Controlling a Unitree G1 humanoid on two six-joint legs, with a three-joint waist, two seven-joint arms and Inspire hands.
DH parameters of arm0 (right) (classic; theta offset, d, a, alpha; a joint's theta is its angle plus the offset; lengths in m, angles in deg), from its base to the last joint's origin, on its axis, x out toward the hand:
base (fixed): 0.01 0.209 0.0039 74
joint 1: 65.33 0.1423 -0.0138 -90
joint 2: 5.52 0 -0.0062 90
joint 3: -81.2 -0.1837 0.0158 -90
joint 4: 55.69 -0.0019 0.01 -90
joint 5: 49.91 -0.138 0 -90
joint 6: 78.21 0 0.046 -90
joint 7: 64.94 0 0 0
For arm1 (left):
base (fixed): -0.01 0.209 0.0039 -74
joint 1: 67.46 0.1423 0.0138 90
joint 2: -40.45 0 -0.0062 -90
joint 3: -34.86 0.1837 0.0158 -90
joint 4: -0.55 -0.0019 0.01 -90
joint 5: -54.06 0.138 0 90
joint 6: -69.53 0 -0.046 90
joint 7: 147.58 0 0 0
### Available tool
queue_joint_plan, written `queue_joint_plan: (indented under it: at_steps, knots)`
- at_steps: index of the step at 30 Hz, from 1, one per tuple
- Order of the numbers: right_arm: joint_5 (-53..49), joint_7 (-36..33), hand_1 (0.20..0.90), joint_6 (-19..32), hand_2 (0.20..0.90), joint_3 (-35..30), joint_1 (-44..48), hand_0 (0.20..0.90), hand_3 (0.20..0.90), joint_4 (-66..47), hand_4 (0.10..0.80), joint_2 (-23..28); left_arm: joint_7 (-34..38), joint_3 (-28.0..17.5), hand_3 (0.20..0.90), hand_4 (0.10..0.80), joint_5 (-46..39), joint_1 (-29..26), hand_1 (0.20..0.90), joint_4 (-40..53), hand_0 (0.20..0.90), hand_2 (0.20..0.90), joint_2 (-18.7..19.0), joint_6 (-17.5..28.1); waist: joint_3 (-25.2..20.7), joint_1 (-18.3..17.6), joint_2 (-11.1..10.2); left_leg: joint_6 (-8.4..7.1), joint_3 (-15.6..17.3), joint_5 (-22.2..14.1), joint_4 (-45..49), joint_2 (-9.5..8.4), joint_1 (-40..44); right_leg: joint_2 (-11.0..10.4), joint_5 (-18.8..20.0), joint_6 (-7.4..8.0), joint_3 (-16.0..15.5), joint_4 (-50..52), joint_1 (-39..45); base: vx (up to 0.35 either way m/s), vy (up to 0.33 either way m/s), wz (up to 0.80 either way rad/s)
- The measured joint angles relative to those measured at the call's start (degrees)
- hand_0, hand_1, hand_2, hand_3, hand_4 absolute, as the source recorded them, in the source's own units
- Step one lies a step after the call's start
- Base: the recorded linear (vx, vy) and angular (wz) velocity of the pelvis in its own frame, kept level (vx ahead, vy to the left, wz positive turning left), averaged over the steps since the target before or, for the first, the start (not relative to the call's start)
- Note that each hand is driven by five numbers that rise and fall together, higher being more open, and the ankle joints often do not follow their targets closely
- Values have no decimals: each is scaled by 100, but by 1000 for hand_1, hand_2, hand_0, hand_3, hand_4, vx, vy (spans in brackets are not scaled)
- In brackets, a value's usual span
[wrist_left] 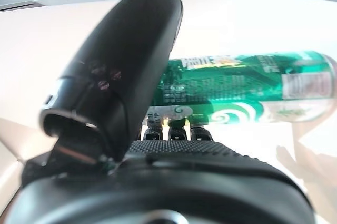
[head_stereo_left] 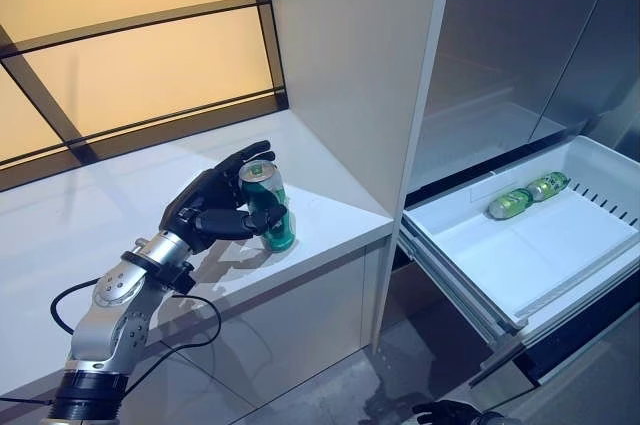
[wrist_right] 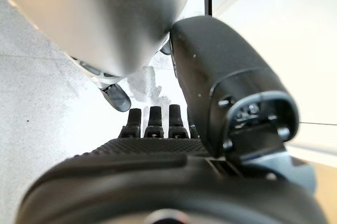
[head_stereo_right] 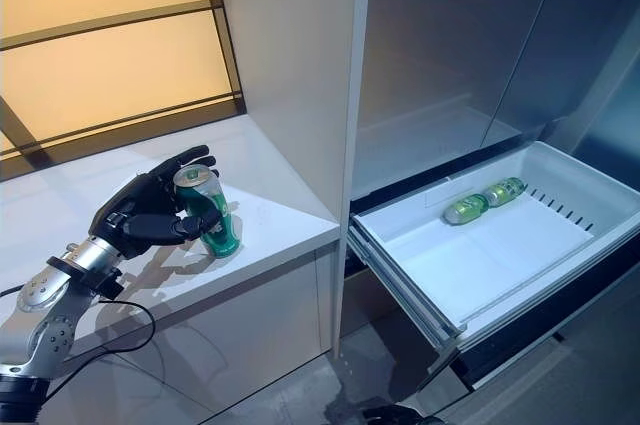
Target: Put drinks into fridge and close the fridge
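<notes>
A green drink can (head_stereo_left: 268, 207) stands upright on the white counter (head_stereo_left: 90, 215) near its front edge. My left hand (head_stereo_left: 205, 207) is open around it, with the thumb across the front and the fingers behind its top. The left wrist view shows the can (wrist_left: 253, 89) just past the thumb (wrist_left: 126, 66). The fridge's white drawer (head_stereo_left: 540, 245) is pulled out at the right, with green bottles (head_stereo_left: 528, 195) lying at its back. My right hand (head_stereo_left: 450, 412) hangs low by the floor, fingers relaxed and empty; it also shows in the right wrist view (wrist_right: 231, 87).
A tall white cabinet panel (head_stereo_left: 350, 65) stands between the counter and the fridge. Amber-lit window panes (head_stereo_left: 130, 45) run behind the counter. The fridge's closed grey doors rise above the drawer. Grey floor (head_stereo_left: 330, 385) lies below the counter's edge.
</notes>
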Motion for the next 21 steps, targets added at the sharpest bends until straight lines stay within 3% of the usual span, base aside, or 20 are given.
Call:
queue_joint_plan:
  at_steps: [21]
  knots:
    - [-8, 12, 900, -123, 900, -27, -1, 900, 900, -83, 800, -8, 18, 2, 900, 800, -7, -106, 900, -190, 900, 900, 0, -136, -44, -139, -72, 30, 293, -48, -12, 7, 102, 3, 70, -1, 290, -1, -42, 10, 10, -7]
